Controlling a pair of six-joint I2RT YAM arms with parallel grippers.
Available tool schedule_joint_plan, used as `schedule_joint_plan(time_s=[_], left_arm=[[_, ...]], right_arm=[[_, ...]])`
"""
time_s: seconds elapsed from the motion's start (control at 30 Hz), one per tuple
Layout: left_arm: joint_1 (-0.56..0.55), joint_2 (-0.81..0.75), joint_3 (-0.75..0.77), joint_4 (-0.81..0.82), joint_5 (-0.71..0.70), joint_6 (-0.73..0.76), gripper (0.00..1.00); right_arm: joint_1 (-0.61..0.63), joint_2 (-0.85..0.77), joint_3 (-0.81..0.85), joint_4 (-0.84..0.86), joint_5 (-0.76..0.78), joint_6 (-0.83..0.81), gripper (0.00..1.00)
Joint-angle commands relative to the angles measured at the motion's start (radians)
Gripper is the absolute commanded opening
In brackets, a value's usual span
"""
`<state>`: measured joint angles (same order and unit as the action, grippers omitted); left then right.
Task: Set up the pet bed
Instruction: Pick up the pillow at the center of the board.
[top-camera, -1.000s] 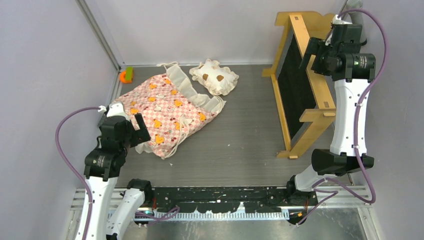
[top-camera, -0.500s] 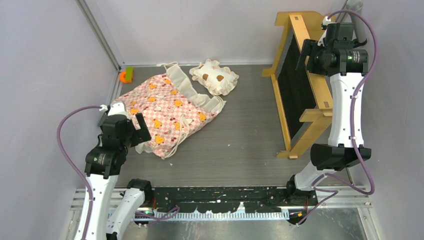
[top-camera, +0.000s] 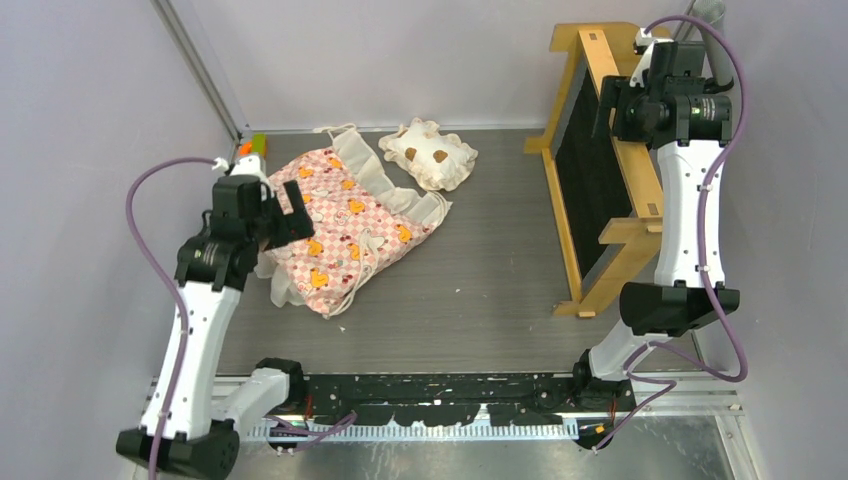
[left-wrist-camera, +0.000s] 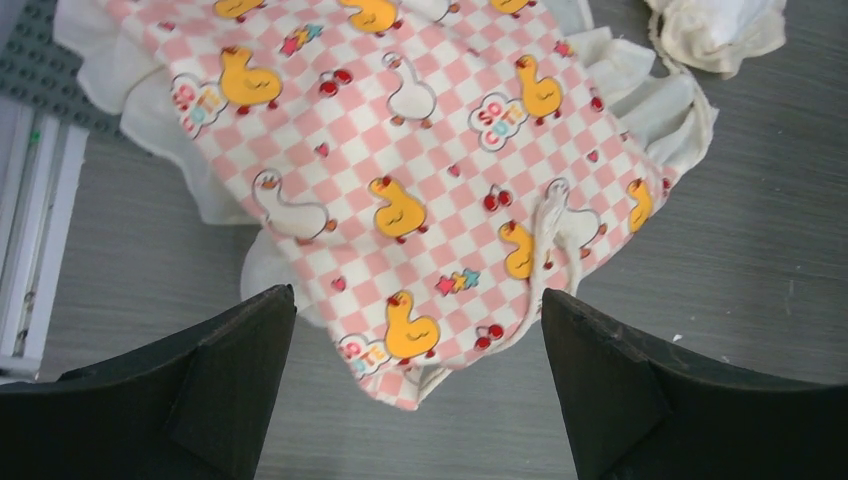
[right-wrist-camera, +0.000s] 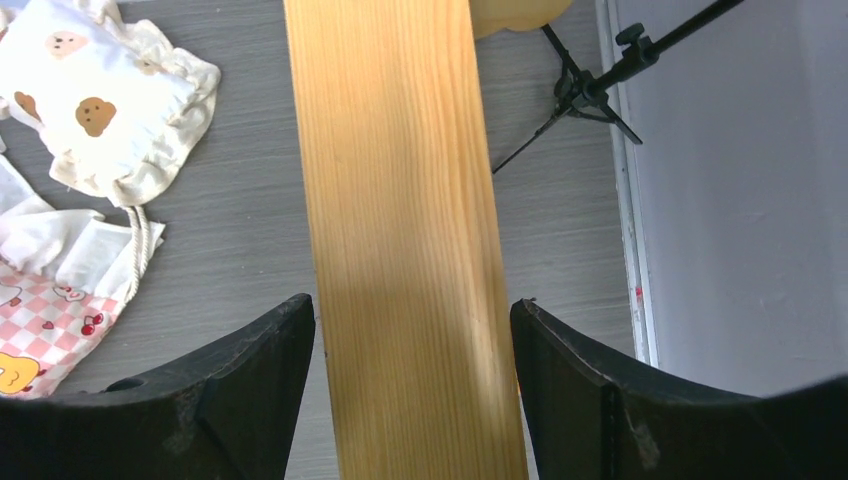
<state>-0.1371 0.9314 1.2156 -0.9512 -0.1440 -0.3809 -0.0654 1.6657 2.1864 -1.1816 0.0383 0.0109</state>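
The pet bed's light-wood frame (top-camera: 640, 170) stands tipped on its side at the table's right edge, dark base facing left. My right gripper (top-camera: 612, 102) is over its top rail (right-wrist-camera: 400, 200). The jaws are open and straddle the plank with a narrow gap on each side (right-wrist-camera: 412, 300). The pink checkered mattress (top-camera: 340, 225) with orange ducks lies flat at left centre, apart from the frame. My left gripper (top-camera: 283, 222) hovers open above the mattress's near-left corner (left-wrist-camera: 420, 150), holding nothing (left-wrist-camera: 418, 293).
A small cream ruffled pillow (top-camera: 430, 152) with brown spots lies behind the mattress, also in the right wrist view (right-wrist-camera: 95, 100). An orange-and-green toy (top-camera: 250, 148) sits at the back-left corner. Walls close the left, back and right sides. A black stand (right-wrist-camera: 590, 85) is behind the frame.
My left arm has reached forward and right, bringing its gripper from the near-left edge to over the mattress. The right gripper has shifted slightly back over the rail, its jaws a little narrower.
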Motion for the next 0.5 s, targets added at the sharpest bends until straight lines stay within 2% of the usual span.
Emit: schedule_joint_plan(time_s=[0.0, 0.07, 0.17, 0.23, 0.4, 0.47], left_arm=[[-0.069, 0.135, 0.113, 0.120, 0.008, -0.002, 0.95], [-0.140, 0.211, 0.161, 0.140, -0.048, 0.005, 0.95], [-0.257, 0.352, 0.258, 0.149, -0.137, 0.014, 0.97], [-0.308, 0.461, 0.322, 0.168, -0.190, 0.016, 0.99], [-0.346, 0.700, 0.509, 0.239, -0.172, 0.019, 1.00], [-0.348, 0.799, 0.613, 0.247, -0.159, 0.014, 1.00]], right_arm=[[-0.001, 0.011, 0.065, 0.038, -0.061, -0.069, 0.76], [-0.001, 0.019, 0.072, 0.040, -0.068, -0.072, 0.73], [-0.001, 0.031, 0.075, 0.046, -0.068, -0.078, 0.64], [-0.001, 0.040, 0.078, 0.048, -0.072, -0.078, 0.51], [-0.001, 0.041, 0.052, 0.068, -0.071, -0.073, 0.18], [-0.001, 0.037, 0.049, 0.070, -0.062, -0.071, 0.09]])
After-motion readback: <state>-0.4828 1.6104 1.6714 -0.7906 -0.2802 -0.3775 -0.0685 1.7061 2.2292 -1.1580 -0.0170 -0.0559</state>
